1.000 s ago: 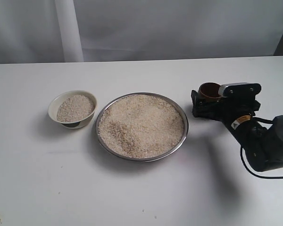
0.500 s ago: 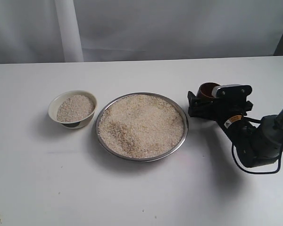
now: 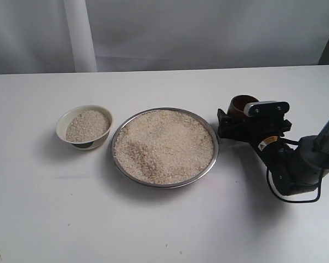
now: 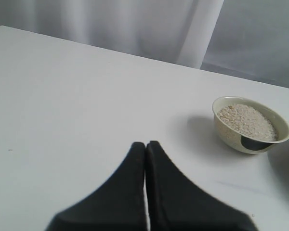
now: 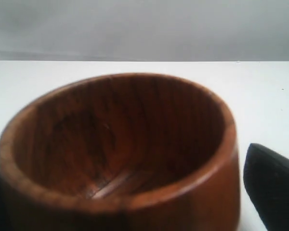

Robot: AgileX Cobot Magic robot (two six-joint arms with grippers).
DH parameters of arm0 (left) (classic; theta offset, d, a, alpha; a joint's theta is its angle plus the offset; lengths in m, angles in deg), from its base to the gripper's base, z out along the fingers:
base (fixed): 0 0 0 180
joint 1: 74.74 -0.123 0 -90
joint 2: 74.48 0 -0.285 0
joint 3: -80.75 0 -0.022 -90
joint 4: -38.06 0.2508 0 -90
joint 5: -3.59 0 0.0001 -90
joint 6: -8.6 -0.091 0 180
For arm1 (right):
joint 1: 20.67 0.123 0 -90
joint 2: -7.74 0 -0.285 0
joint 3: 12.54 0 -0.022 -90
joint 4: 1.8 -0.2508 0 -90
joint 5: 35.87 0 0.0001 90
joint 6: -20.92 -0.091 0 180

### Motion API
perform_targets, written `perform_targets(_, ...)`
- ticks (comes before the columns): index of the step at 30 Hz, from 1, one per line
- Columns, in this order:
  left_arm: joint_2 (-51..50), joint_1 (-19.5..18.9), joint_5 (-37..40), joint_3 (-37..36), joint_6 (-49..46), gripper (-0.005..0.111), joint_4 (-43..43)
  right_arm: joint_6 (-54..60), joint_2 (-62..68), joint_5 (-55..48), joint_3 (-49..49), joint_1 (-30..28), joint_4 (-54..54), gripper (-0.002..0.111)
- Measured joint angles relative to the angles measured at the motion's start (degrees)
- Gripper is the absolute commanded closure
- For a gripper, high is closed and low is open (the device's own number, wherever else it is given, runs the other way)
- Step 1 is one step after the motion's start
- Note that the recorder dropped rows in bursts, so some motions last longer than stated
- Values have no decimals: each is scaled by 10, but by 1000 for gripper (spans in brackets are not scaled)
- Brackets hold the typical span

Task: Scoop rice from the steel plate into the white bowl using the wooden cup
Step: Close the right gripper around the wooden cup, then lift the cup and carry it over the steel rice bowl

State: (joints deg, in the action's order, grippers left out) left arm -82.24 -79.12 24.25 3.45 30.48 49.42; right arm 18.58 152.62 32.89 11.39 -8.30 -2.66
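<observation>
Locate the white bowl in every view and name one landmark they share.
Exterior view: white bowl at left, beside the steel plate.
Left wrist view: the bowl stands ahead of the shut fingers.
Right wrist view: not in it; the wooden cup fills it.
Shared landmark: the white table.

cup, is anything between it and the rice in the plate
Nothing separate stands in the way. The cup sits between the open right fingers, just beside the plate. Only one of those fingers and a strip of bare table lie between the cup and the rice.
</observation>
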Motion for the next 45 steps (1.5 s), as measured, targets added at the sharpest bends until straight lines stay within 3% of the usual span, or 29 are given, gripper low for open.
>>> perform_targets(6,0,0,0,0,0,107,0,2,1,-1,0,0,-1,18)
perform_targets(8,0,0,0,0,0,107,0,2,1,-1,0,0,-1,26)
perform_targets(16,0,0,0,0,0,107,0,8,1,-6,0,0,-2,80)
perform_targets(21,0,0,0,0,0,107,0,28,1,-8,-1,0,-2,106)
perform_targets(28,0,0,0,0,0,107,0,49,-27,-67,1,0,9,108)
perform_targets(45,0,0,0,0,0,107,0,191,-366,-509,2,7,87,108)
